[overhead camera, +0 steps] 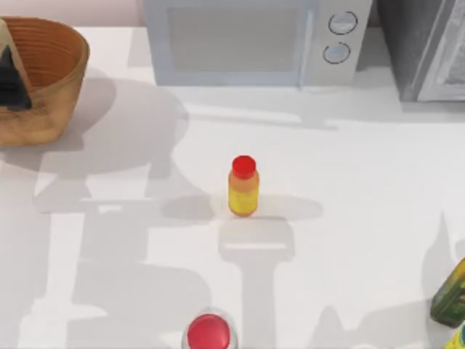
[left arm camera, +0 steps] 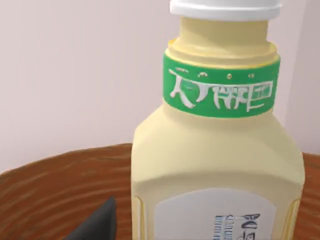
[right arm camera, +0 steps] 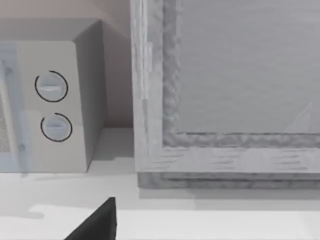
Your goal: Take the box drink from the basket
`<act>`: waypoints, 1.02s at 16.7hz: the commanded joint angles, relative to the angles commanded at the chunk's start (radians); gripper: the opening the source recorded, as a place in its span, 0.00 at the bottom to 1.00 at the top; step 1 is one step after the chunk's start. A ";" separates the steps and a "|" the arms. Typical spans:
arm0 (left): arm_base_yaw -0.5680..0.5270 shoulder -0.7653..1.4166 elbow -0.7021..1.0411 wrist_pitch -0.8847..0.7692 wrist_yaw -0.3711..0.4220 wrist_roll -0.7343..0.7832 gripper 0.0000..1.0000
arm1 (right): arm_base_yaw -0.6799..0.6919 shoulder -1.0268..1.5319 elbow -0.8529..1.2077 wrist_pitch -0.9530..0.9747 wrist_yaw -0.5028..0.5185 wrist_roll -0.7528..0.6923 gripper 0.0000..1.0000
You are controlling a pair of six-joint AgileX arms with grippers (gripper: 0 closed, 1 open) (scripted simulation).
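The box drink (left arm camera: 215,150) stands right in front of my left wrist camera: pale cream-yellow, white screw cap, green-and-white band at the neck. It sits inside the tan wicker basket (overhead camera: 51,69), whose brown rim (left arm camera: 60,180) curves behind it. In the top view the drink (overhead camera: 9,47) shows as a pale strip at the far left edge, with my left gripper (overhead camera: 11,83) dark beside it in the basket. One dark fingertip (left arm camera: 97,225) sits just clear of the drink's side, so the gripper is open. My right arm is parked; its fingertip (right arm camera: 97,222) hangs over bare table.
A yellow-orange bottle with a red cap (overhead camera: 243,187) stands mid-table. A red-topped round object (overhead camera: 208,333) is at the front edge, and a dark green-and-yellow carton (overhead camera: 452,294) at the front right. A microwave (overhead camera: 254,40) and a grey cabinet (overhead camera: 429,43) line the back.
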 joint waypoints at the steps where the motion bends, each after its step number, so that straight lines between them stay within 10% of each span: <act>1: 0.004 0.067 0.025 0.045 0.008 0.001 1.00 | 0.000 0.000 0.000 0.000 0.000 0.000 1.00; 17: 0.002 0.293 0.190 0.128 0.019 0.003 1.00 | 0.000 0.000 0.000 0.000 0.000 0.000 1.00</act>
